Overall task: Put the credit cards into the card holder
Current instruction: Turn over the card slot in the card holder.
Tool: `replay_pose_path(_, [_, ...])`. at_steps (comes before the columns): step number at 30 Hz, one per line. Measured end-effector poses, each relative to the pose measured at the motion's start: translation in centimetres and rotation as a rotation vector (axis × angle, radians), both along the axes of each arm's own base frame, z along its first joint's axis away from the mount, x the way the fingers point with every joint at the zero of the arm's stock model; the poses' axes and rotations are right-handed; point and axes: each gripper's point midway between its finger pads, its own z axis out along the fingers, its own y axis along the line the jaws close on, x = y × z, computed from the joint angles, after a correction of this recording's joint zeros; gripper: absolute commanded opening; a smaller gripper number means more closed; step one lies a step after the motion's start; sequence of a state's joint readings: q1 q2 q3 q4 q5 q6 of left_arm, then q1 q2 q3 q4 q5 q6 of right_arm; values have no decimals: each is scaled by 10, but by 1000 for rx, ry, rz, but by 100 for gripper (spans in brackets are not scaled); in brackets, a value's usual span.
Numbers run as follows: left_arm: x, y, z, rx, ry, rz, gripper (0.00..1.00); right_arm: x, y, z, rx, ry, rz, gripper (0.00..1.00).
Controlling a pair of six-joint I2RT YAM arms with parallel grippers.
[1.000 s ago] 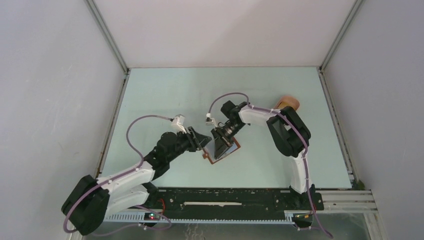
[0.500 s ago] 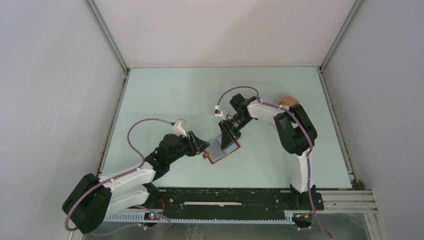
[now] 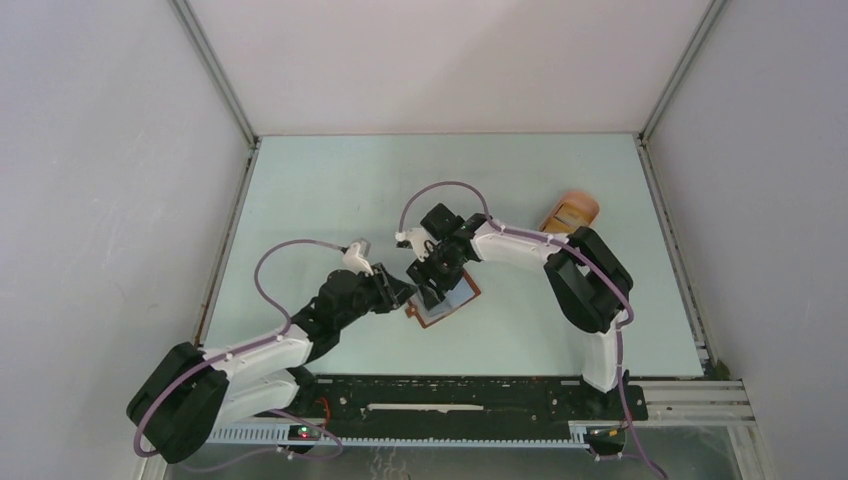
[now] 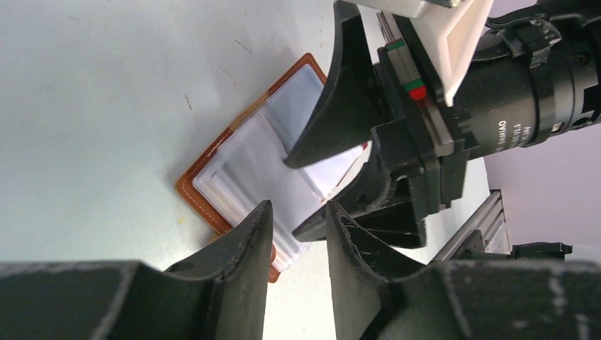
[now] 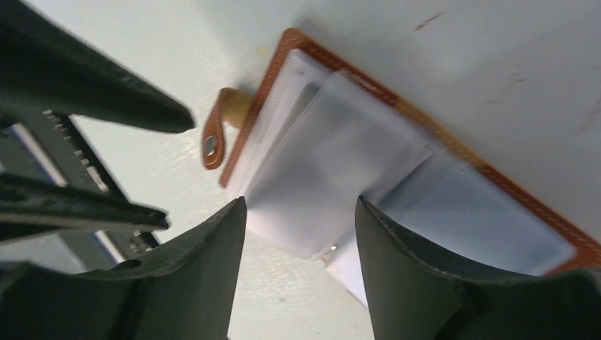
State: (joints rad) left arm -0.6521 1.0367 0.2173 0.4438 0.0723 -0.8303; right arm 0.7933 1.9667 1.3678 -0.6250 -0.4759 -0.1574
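Currently the card holder (image 3: 450, 304) lies open on the pale table (image 3: 340, 190), mid-workspace. It has a stitched reddish-brown leather rim, glossy clear pocket leaves and a snap tab (image 5: 215, 136). Right gripper (image 5: 300, 211) is spread wide just above the leaves, holding nothing. Left gripper (image 4: 296, 212) is parted narrowly and empty, hiding the holder's near corner.

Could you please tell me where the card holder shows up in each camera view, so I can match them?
Top external: the card holder lies open just below picture centre, partly under the right tool.
Left wrist: centre-left, open face up.
Right wrist: fills the centre and right.
Shared landmark: its stitched brown border, seen in all three.
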Motion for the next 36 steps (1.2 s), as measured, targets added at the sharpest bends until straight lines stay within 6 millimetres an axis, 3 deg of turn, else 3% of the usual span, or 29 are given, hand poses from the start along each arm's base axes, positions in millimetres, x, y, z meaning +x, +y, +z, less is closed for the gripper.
replay_pose_path(11, [-4,7,-2,0,-11,17,38,15,-4,-11,-129,-181,-23,62])
replay_pose_path(20, [-7,5,-1,-9,-12,0,36,22,-7,-11,-132,-192,-41,39])
replay_pose_path(29, [-9,-3,-24,23,58,-43,31,32,-18,-5,-52,-85,-83,42])
replay_pose_path(36, [9,-26,-29,44,104,-89,29,43,-35,3,32,25,-136,50])
